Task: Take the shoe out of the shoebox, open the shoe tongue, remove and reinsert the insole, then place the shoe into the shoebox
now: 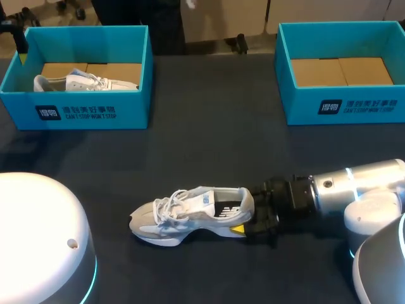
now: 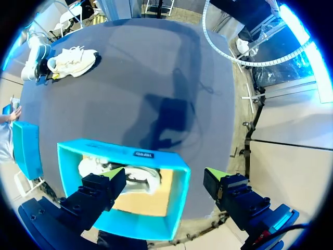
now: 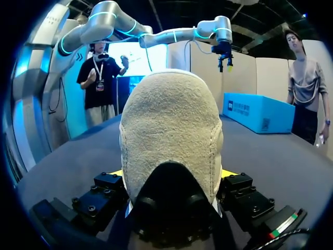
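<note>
Shoe (image 3: 169,130) heel in right claw (image 3: 171,174)

The worktop (image 1: 209,158) is a broad, dark navy, matte surface under even overhead light, with a soft shadow lying across its middle.

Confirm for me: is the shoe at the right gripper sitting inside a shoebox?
No, the shoe rests sole-down on the bare tabletop, with the right gripper at its heel.
</note>
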